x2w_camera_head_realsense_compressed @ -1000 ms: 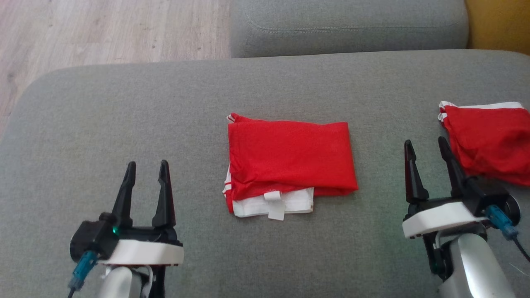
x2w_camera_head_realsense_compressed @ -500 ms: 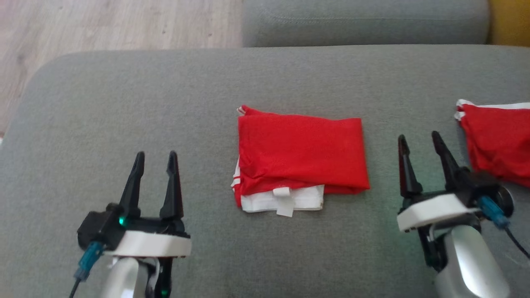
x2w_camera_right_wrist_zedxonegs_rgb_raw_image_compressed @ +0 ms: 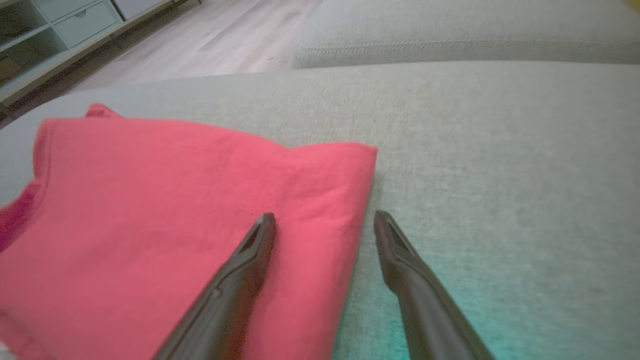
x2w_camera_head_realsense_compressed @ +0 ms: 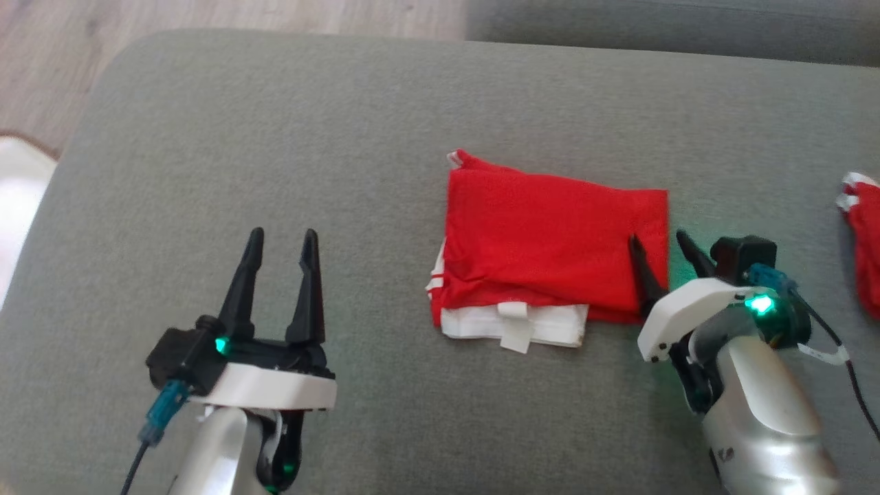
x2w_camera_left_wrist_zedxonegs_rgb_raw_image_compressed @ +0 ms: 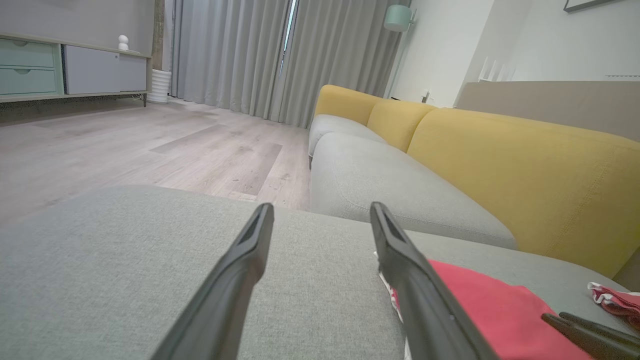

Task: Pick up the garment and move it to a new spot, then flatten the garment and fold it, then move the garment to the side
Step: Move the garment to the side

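Observation:
The garment (x2w_camera_head_realsense_compressed: 550,240) is red with white trim, folded into a rectangle in the middle of the grey sofa seat (x2w_camera_head_realsense_compressed: 275,137). My right gripper (x2w_camera_head_realsense_compressed: 656,238) is open at the garment's right edge, one finger over the red cloth and the other over the seat. The right wrist view has the garment (x2w_camera_right_wrist_zedxonegs_rgb_raw_image_compressed: 150,200) under the left finger of that gripper (x2w_camera_right_wrist_zedxonegs_rgb_raw_image_compressed: 324,216), with nothing clamped. My left gripper (x2w_camera_head_realsense_compressed: 282,235) is open over bare cushion, well left of the garment. In the left wrist view the left gripper (x2w_camera_left_wrist_zedxonegs_rgb_raw_image_compressed: 321,206) points along the seat, with the garment (x2w_camera_left_wrist_zedxonegs_rgb_raw_image_compressed: 480,305) at lower right.
A second red and white cloth (x2w_camera_head_realsense_compressed: 863,240) lies at the seat's far right edge. Wooden floor (x2w_camera_head_realsense_compressed: 137,20) lies beyond the cushion's rounded left corner. Another grey seat cushion (x2w_camera_head_realsense_compressed: 653,24) adjoins at the back. A yellow backrest (x2w_camera_left_wrist_zedxonegs_rgb_raw_image_compressed: 500,165) runs along the sofa.
The head camera has shifted, sliding the whole picture rightward. My right gripper has moved left from beside the second cloth to the folded garment's right edge. Both grippers stay open.

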{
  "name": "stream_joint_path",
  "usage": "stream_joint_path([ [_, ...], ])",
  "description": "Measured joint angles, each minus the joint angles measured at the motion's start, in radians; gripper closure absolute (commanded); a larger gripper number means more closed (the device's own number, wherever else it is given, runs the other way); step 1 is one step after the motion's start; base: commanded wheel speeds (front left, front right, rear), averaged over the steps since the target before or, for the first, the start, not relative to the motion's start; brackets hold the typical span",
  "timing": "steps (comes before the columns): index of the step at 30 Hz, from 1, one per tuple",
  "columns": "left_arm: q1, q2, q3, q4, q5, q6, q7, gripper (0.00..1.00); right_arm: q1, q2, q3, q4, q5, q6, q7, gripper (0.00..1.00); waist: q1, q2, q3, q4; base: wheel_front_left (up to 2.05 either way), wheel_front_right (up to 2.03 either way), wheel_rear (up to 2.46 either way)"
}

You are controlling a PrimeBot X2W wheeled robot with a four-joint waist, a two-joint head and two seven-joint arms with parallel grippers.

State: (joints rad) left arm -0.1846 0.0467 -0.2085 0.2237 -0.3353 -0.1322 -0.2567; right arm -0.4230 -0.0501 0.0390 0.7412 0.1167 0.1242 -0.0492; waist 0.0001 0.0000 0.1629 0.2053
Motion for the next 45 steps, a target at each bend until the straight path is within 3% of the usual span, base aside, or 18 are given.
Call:
stream_joint_path([
  [7, 0.0, 0.0, -0.018, 0.001, -0.01, 0.0, 0.0, 0.0, -0.068, -0.009, 0.022, 0.126, 0.062, 0.0, 0.027, 0.0, -0.0001, 0.0, 0.018, 0.037, 0.0, 0.0, 0.0],
  [9, 0.0, 0.0, -0.018, 0.001, -0.01, 0.0, 0.0, 0.0, -0.085, -0.012, 0.051, 0.147, 0.068, 0.0, 0.016, 1.0, 0.0, 0.0, 0.016, 0.036, 0.0, 0.0, 0.0],
  [18, -0.001, 0.0, -0.026, -0.004, -0.006, 0.0, 0.0, 0.0, -0.108, -0.009, 0.088, 0.156, -0.118, 0.0, -0.128, 1.0, -0.0001, 0.0, -0.003, -0.025, 0.0, 0.0, 0.0],
  [25, -0.041, 0.0, -0.081, -0.011, -0.005, 0.0, 0.0, 0.0, -0.12, -0.034, 0.097, 0.095, -0.226, 0.0, -0.15, 1.0, -0.0002, 0.0, -0.022, -0.107, 0.0, 0.0, 0.0],
  [28, -0.062, 0.0, -0.113, -0.015, -0.006, 0.002, 0.0, 0.0, -0.121, -0.091, 0.122, 0.052, -0.232, 0.0, -0.14, 1.0, -0.0002, 0.0, -0.024, -0.149, 0.0, 0.0, 0.0],
  [34, -0.115, -0.001, -0.185, -0.037, -0.025, 0.02, 0.0, 0.0, -0.151, -0.265, 0.188, -0.026, -0.203, 0.0, -0.072, 1.0, -0.0002, 0.0, -0.01, -0.224, 0.0, 0.0, 0.0],
  [35, -0.115, -0.001, -0.185, -0.037, -0.025, 0.02, 0.0, 0.0, -0.151, -0.265, 0.188, -0.026, -0.203, 0.0, -0.072, 1.0, -0.0002, 0.0, -0.01, -0.224, 0.0, 0.0, 0.0],
  [41, -0.161, -0.002, -0.214, -0.05, -0.026, 0.036, 0.0, 0.0, -0.205, -0.441, 0.231, -0.08, -0.108, 0.0, -0.012, 1.0, 0.0, 0.0, 0.036, -0.264, 0.0, 0.0, 0.0],
  [45, -0.167, -0.002, -0.214, -0.051, -0.026, 0.036, 0.0, 0.0, -0.223, -0.525, 0.247, -0.083, -0.053, 0.0, 0.01, 1.0, 0.0, 0.0, 0.07, -0.273, 0.0, 0.0, 0.0],
])
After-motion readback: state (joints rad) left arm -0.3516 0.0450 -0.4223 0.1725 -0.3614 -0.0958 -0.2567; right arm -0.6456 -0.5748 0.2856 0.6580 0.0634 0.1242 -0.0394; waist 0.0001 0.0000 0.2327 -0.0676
